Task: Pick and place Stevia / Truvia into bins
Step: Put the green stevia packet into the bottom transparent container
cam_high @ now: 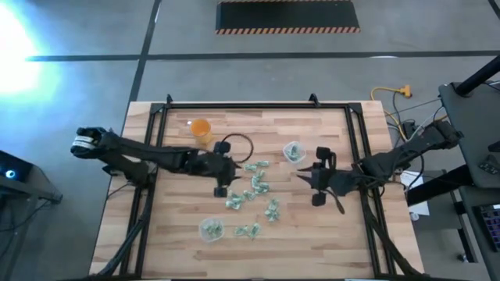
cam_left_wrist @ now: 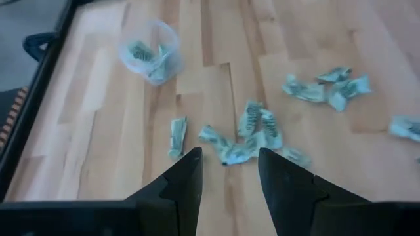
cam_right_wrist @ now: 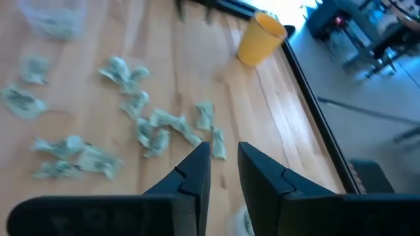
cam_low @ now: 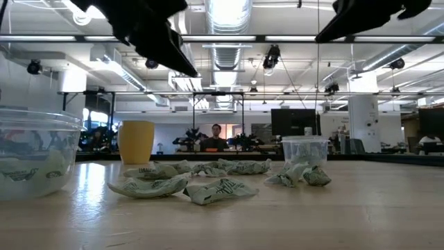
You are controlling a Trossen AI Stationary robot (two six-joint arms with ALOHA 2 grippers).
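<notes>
Several pale green and white Stevia sachets (cam_high: 255, 187) lie flat and scattered mid-table, also seen in the low view (cam_low: 208, 186). One clear bin (cam_high: 293, 151) stands toward the far right of them with sachets inside. The other clear bin (cam_high: 211, 228) stands toward the near edge, also with sachets in it. My left gripper (cam_high: 226, 168) hovers open above the pile's left side; in its wrist view (cam_left_wrist: 228, 164) sachets (cam_left_wrist: 252, 131) lie just past the fingertips. My right gripper (cam_high: 306, 176) hovers to the right of the pile, open by a narrow gap (cam_right_wrist: 224, 160), holding nothing.
An orange cup (cam_high: 201, 129) stands far left on the table. A black rail frame (cam_high: 250, 105) borders the wooden top. Bare wood shows along the near edge and on the right side. A person sits far off in the room (cam_low: 217, 139).
</notes>
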